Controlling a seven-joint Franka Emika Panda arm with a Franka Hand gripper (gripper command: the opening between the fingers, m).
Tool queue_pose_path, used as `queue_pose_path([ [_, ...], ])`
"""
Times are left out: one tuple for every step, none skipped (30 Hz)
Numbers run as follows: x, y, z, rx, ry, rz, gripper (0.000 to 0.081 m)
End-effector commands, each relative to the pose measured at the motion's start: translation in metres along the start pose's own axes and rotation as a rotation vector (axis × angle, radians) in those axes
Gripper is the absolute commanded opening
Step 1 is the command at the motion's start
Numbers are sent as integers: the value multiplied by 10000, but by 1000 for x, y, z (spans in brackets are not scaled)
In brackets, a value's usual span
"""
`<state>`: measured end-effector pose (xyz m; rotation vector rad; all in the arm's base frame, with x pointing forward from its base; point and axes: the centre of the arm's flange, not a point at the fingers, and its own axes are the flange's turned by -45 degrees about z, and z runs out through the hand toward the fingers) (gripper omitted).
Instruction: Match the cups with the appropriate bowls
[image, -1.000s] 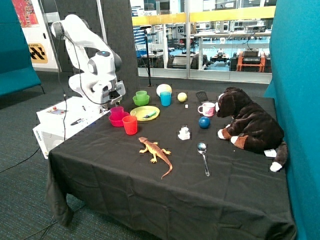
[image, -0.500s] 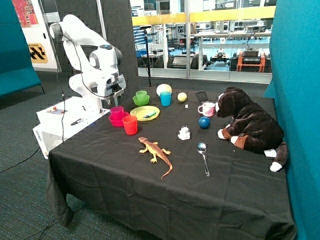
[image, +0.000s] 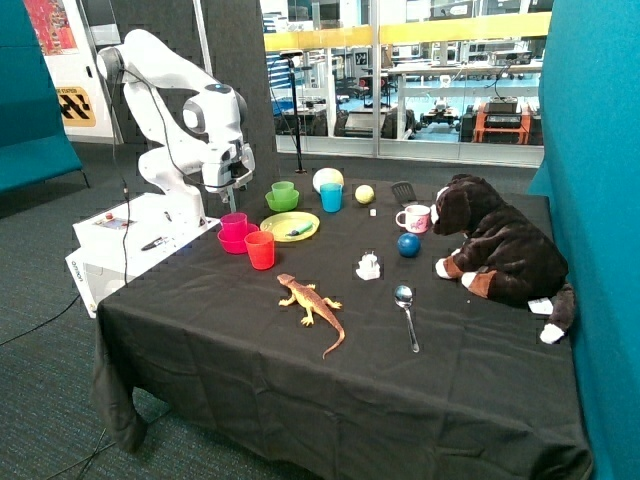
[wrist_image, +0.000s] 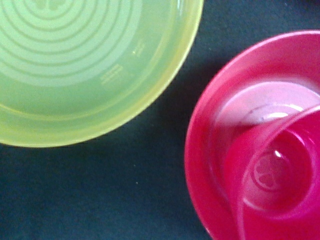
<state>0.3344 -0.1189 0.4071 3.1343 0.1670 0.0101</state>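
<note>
Both pairings look done: the magenta-pink plastic tumbler (image: 233, 224) stands in the magenta-pink shallow bowl (image: 236, 243) at the table's left edge, and the light green tumbler (image: 283, 189) stands in the lime green bowl (image: 281, 202) farther back. Your gripper (image: 231, 180) hangs above the pink pair; I cannot tell its opening. Pull the arm clear next.

A magenta-pink cup (image: 233, 224) sits in a magenta-pink bowl (image: 236, 243), a light green cup (image: 283, 188) in a lime bowl (image: 282, 201), beside a red cup (image: 260, 250), a yellow-green plate (wrist_image: 75, 65) with raised rings, on the black counter (image: 330, 380).
</note>
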Motion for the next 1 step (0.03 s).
queue_pose_path([
  [13,-7,-3,33,-62,-417,673],
])
